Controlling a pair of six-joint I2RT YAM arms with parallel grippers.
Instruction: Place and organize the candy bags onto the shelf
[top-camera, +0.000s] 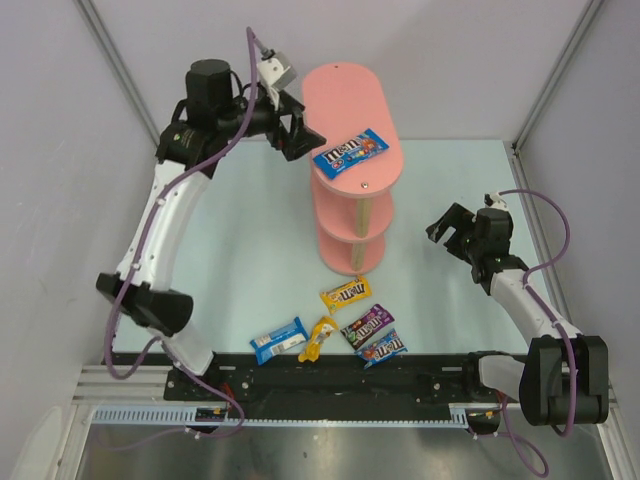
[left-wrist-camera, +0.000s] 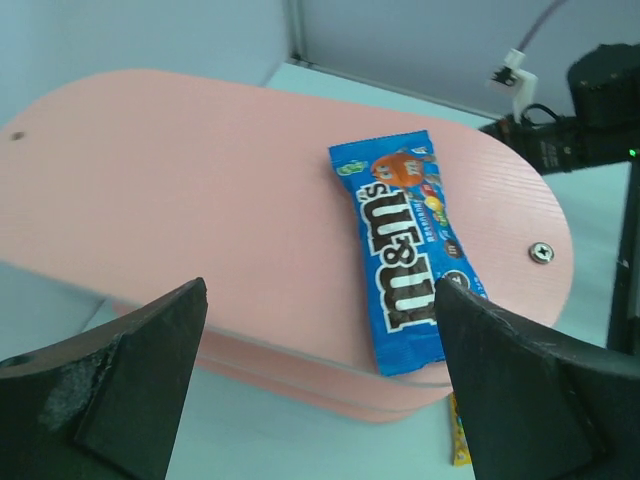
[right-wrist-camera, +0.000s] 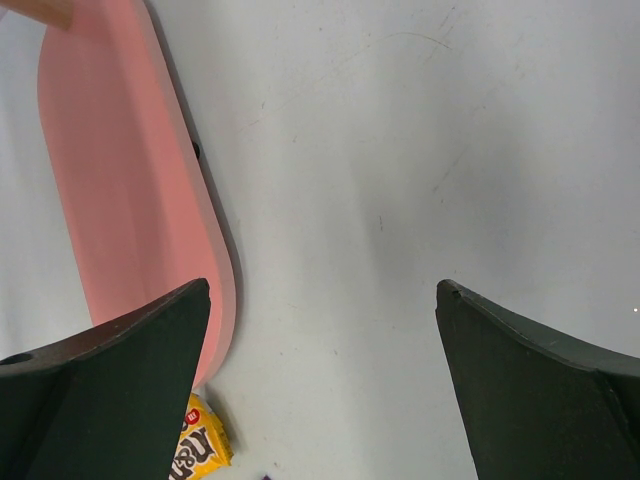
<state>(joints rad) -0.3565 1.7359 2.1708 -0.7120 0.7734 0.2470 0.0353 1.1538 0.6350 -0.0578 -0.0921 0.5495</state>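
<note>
Six candy bags (top-camera: 383, 348), one shelf (top-camera: 345, 100), two hands.

Surface (top-camera: 250, 230): pale mint, matte and smooth. It is enclosed by plain grey-white walls (top-camera: 60, 120) with aluminium corner posts (top-camera: 112, 55).

Shelf: three elongated oval boards, matte pink with a fine grain, stacked on pale wooden posts. A screw head (left-wrist-camera: 541, 252) sits near the top board's end. Long axis roughly 12 to 6 o'clock in the top view.

Blue bag (top-camera: 351, 153): flat, glossy, rectangular, with crimped ends. It lies logo up on the top board toward its 6 o'clock end. Long axis 8 to 2 o'clock, crosswise to the board, one end at the rim.

Five bags lie on the surface at 6 o'clock of the shelf foot:
- yellow bag (top-camera: 345, 294), nearest the foot
- second blue bag (top-camera: 277, 341), long axis 8 to 2 o'clock
- crumpled yellow bag (top-camera: 319, 338)
- purple bag (top-camera: 367, 325)
- mixed-colour bag, just beside the purple one

Left hand (top-camera: 295, 125): black fingers spread wide, holding nothing, at 9 o'clock of the blue bag.

Right hand (top-camera: 450, 228): spread wide, empty, at 3 o'clock of the shelf, apart from it.
</note>
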